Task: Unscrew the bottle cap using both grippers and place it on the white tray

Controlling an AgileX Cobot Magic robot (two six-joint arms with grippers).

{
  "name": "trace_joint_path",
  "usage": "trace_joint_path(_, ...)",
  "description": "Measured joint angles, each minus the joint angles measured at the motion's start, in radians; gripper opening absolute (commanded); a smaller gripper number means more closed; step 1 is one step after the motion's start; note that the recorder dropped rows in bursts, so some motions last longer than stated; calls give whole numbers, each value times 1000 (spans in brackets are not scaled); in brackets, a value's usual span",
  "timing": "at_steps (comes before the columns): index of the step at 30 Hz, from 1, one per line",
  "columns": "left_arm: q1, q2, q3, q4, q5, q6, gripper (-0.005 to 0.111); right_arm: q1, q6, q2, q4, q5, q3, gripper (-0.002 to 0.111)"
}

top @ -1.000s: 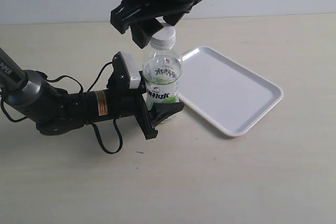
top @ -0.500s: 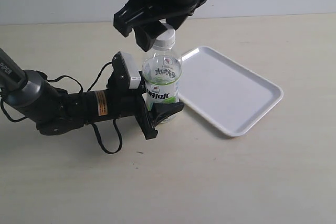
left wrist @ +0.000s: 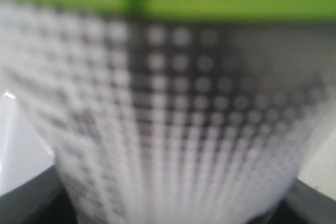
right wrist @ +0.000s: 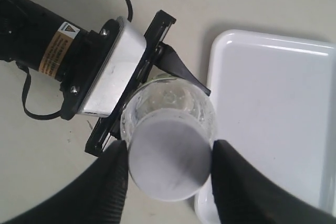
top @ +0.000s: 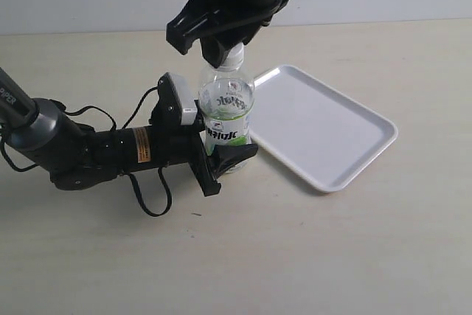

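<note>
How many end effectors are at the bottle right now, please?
2. The left end effector grips the bottle by its labelled body; the right end effector clasps the cap on top.

Left tool [top: 227, 144] clamped, right tool [right wrist: 169, 161] pinching

The left arm [top: 66, 149] was a black cylinder bearing white lettering [top: 9, 95] and an orange label [top: 141, 144], with looping black cables [top: 147, 201] and a small white box [top: 177, 101] by the left pincer [top: 230, 154]. The right pincer [right wrist: 170, 166] was black, its fingers [right wrist: 105, 192] ribbed.
</note>
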Motion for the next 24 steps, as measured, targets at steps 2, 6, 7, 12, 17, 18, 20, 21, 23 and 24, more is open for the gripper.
trace_joint_path(2,0,0,0,-2,0,-2,2,0,-2,4,-3,0,-2,21)
trace_joint_path(6,0,0,0,-5,0,-6,2,0,-11,6,-17,-2,-4,0)
trace_joint_path(7,0,0,0,-6,0,-6,2,0,-21,8,-22,-2,-4,0)
trace_joint_path(12,0,0,0,-6,2,-6,2,0,-208,7,-28,-2,-4,0)
trace_joint_path(17,0,0,0,-6,2,-4,2,0,-496,7,-28,2,-4,0)
trace_joint_path(18,0,0,0,-4,2,-4,2,0,-549,7,-28,4,-4,0)
trace_joint_path(20,0,0,0,-4,2,-2,2,0,-686,7,-28,6,-4,0)
trace_joint_path(21,0,-2,0,-2,4,0,2,0,-750,7,-26,8,-4,0)
trace_joint_path(23,0,-2,0,0,4,0,2,0,-831,7,-26,8,-4,0)
trace_joint_path(24,0,-2,0,0,4,0,2,0,-868,7,-26,8,-4,0)
